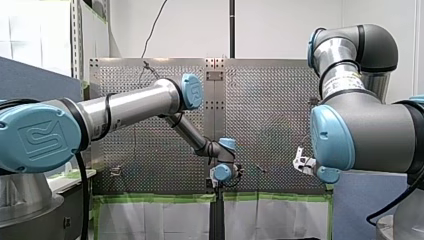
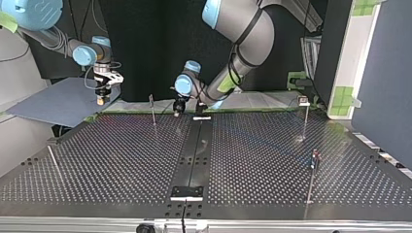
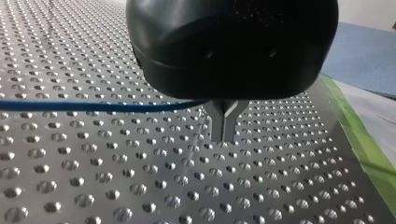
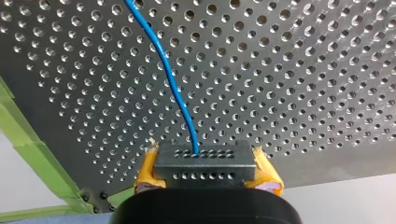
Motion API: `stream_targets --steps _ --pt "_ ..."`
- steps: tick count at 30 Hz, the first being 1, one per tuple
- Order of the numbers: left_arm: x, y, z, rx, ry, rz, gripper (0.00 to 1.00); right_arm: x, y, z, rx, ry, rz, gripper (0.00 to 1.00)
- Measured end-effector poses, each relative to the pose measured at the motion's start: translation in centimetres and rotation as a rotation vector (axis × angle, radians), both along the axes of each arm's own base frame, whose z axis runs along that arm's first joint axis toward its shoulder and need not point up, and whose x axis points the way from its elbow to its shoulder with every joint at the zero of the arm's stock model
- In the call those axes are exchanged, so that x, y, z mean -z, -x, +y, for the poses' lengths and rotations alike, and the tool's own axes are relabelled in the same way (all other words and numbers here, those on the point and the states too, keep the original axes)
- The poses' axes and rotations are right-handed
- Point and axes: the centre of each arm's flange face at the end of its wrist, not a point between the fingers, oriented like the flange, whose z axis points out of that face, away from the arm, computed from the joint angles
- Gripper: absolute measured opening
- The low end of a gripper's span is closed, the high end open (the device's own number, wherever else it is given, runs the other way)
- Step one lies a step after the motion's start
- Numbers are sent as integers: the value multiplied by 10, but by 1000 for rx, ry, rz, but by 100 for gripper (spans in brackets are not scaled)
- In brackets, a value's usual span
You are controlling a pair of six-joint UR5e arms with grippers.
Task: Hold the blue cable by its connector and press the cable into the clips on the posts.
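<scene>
While my right gripper (image 4: 208, 182) clamps the connector (image 4: 205, 161) between its yellow pads (image 4: 145, 175), my left gripper (image 3: 223, 137) has its metal fingers (image 3: 217, 119) pressed together beside the blue cable (image 3: 93, 106).

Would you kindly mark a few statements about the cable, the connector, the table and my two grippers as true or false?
1. My right gripper holds the connector between yellow pads. True.
2. The cable leaving the connector is red. False: it is blue.
3. My left gripper is wide open. False: its metal fingers are closed together, right where the cable reaches them.
4. The table is covered in rows of holes. True.
</scene>
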Motion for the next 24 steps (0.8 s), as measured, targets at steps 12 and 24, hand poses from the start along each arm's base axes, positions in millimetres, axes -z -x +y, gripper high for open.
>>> stream_targets --steps 12,24 --pt "-3 -2 -2 15 -13 -19 54 -5 1 -8 -1 16 0 0" --pt "3 14 -8 56 -106 -13 99 -5 1 -9 -3 15 -4 0"
